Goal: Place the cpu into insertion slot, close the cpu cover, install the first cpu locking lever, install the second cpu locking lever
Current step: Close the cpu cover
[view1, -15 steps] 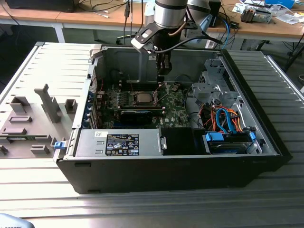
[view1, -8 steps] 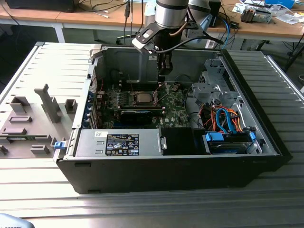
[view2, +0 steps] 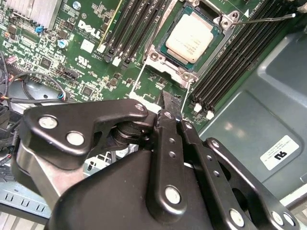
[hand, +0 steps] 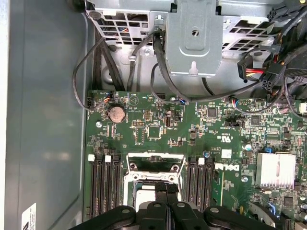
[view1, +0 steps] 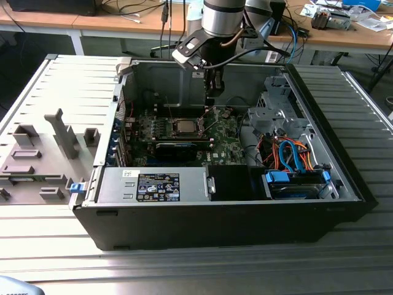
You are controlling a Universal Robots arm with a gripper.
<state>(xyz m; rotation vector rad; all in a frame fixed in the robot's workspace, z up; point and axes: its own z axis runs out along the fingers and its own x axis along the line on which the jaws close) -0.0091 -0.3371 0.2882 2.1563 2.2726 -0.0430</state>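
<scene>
**Gripper [view2: 167, 101] low inside the open computer case [view1: 344, 184], jaws drawn together and empty.**
On the motherboard [view2: 72, 52], the insertion slot [view2: 178, 73] carries the cpu cover [view2: 158, 55], which appears to be raised open, clear of the seated cpu [view2: 194, 38]. A wire locking lever [view2: 266, 18] juts free, judged unlatched. Lever work calls for a steady push on the wire alone, with no load on the chip. Memory slots [view2: 230, 62] flank the socket closely, and loose cables [hand: 96, 62] hang near the drive cage [hand: 194, 38].
</scene>
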